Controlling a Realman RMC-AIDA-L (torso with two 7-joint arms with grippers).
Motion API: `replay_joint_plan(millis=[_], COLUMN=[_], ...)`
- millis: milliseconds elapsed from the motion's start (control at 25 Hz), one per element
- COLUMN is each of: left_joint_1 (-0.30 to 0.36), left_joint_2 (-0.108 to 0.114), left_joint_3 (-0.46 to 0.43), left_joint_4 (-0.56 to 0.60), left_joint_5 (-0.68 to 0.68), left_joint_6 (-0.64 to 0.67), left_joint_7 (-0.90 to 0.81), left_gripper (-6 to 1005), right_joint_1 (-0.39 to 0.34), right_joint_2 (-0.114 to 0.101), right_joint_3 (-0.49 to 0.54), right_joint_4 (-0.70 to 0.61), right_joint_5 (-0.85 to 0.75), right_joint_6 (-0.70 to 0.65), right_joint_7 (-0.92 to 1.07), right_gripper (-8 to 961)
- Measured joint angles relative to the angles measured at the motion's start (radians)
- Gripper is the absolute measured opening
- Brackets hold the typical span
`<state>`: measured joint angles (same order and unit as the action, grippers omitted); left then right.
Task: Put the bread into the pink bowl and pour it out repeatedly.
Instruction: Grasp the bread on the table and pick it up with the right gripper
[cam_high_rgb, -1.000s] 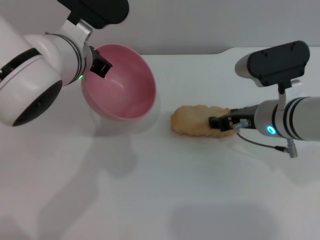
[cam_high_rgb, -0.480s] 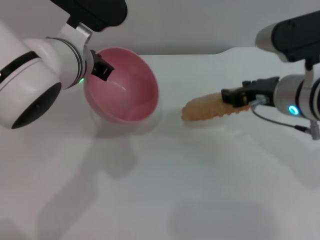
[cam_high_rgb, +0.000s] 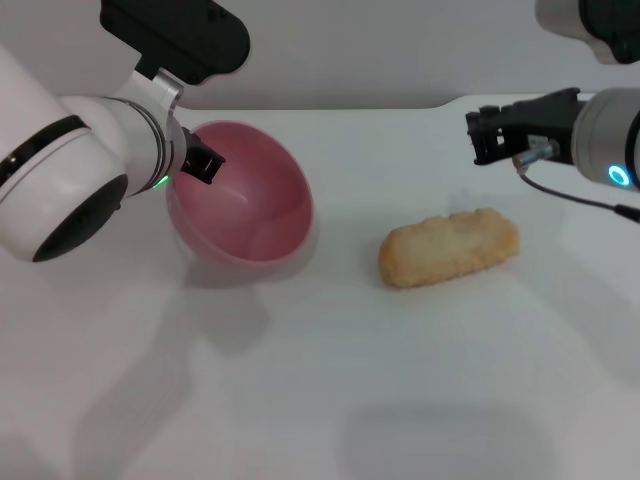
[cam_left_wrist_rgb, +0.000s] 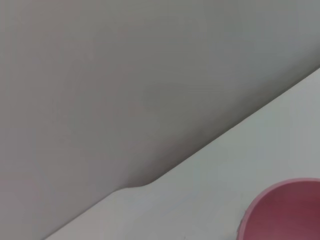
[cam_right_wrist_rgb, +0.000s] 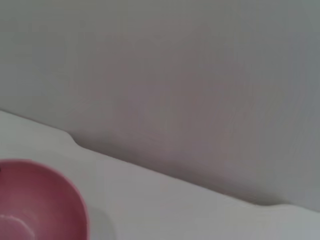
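Bread (cam_high_rgb: 449, 246) is lying flat on the surface (cam_high_rgb: 330, 400), tan side up, to the right of the bowl (cam_high_rgb: 243, 195) and apart from it. Nothing's holding it.

Right claw (cam_high_rgb: 476, 137) hangs above and behind the bread, empty. I can't tell how far its fingers are spread, so check that before you descend.

Left claw (cam_high_rgb: 203, 162) grips the bowl's left rim and has it tipped, mouth facing right toward the bread. The bowl is empty and looks lifted off the surface, going by the shadow under it.

My read on the step: bread is out and the bowl is empty, so you're at the pick-up part of the cycle.

Next move, as I see it:
- bring the right claw down over the bread and grasp across the short width
- carry it left and drop it into the bowl
- level the bowl first, otherwise it'll likely slide straight back out

Surface is plain white and matte, with nothing else on it in view. Its far edge has a step. Behind is a bare grey wall. Both wrist views show only wall, surface edge and a bit of pink rim.
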<state>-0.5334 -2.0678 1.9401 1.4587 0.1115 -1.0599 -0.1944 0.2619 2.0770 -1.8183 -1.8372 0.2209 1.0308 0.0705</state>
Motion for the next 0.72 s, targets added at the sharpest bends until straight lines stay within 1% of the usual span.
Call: replay_joint_plan(millis=[120, 360, 520, 720], left_joint_1=[0.000, -0.002, -0.002, -0.007], left_joint_2=[0.001, 0.002, 0.002, 0.002], left_joint_3=[-0.001, -0.006, -0.006, -0.003], left_joint_4=[0.001, -0.003, -0.006, -0.006], left_joint_5=[0.000, -0.001, -0.001, -0.003], left_joint_6=[0.000, -0.004, -0.006, -0.008], left_joint_7=[0.000, 0.002, 0.007, 0.008], left_gripper=[73, 74, 74, 74], right_joint_1=[-0.001, 0.000, -0.003, -0.004], right_joint_2=[0.000, 0.000, 0.000, 0.000], right_joint_3=[-0.005, 0.002, 0.018, 0.026], right_joint_4=[0.059, 0.242, 0.291, 0.300], right_joint_5=[-0.001, 0.005, 0.010, 0.011], right_joint_6=[-0.038, -0.154, -0.188, -0.185], right_joint_7=[0.000, 0.031, 0.047, 0.062], right_gripper=[149, 45, 207, 413])
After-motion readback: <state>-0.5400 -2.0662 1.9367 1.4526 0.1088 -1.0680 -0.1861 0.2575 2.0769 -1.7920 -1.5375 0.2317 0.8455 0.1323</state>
